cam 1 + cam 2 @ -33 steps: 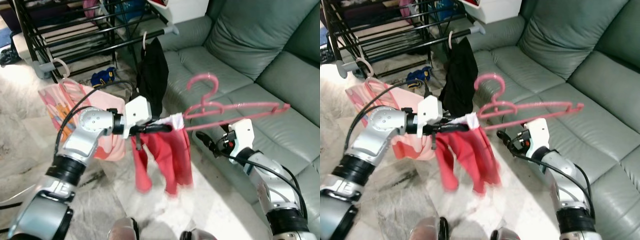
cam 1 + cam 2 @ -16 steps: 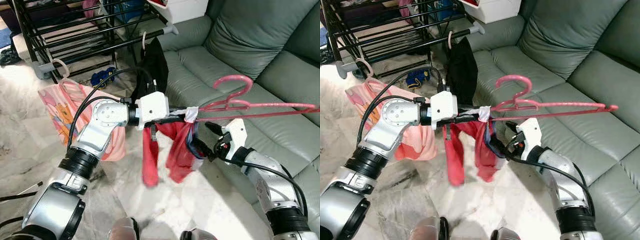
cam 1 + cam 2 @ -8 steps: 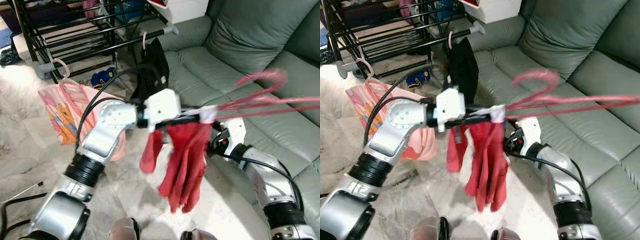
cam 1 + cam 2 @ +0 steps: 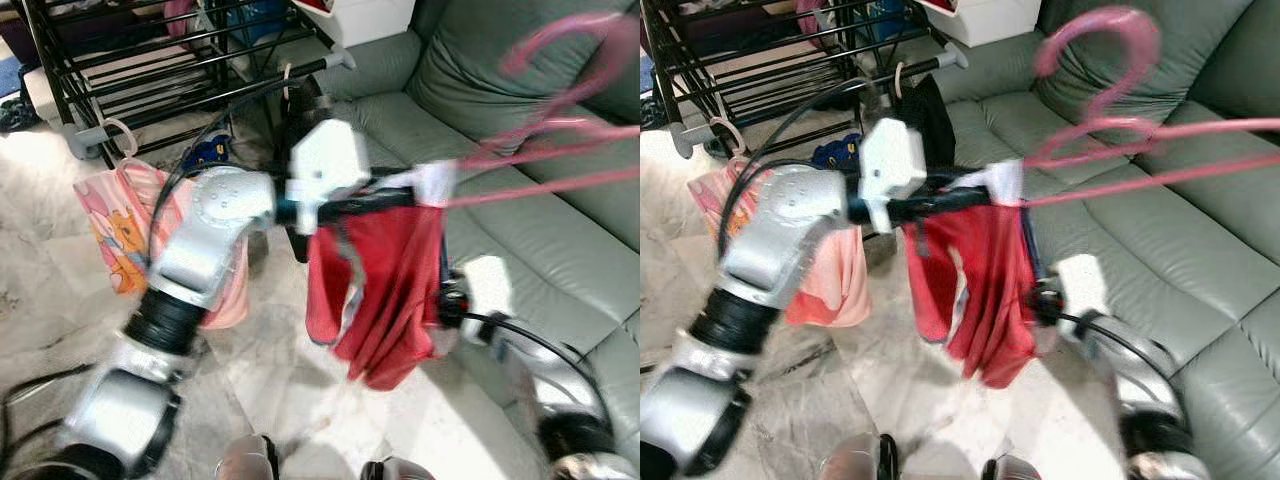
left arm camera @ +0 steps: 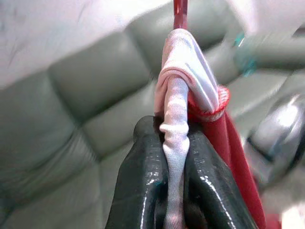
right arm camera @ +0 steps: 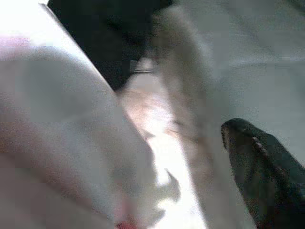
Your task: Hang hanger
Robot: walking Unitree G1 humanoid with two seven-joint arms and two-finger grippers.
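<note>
my left gripper [image 4: 415,195] is clenched on the white collar of the red garment [image 4: 385,300], which drapes off one end of the pink hanger [image 4: 560,150]; the wrist view shows the cloth pinched tight between both fingers [image 5: 143,186]. from that grip the hanger's long axis runs out toward 3 o'clock, nearly level, over the grey sofa [image 4: 500,90], with its hook [image 4: 1100,50] curling up toward 1 o'clock. the black drying rack [image 4: 150,70], where other hangers sit, lies off at 10 o'clock from the gripper, so the hook points away from the rail it must catch, and i judge the coming move a swing back that way. my left arm is the nearer one to the rack. my right gripper [image 4: 450,300] sits low at 5 o'clock, behind the garment; i cannot tell its fingers' state. compared with two seconds ago, the hanger is carried higher and further toward the sofa, and the garment hangs closer to the camera.
</note>
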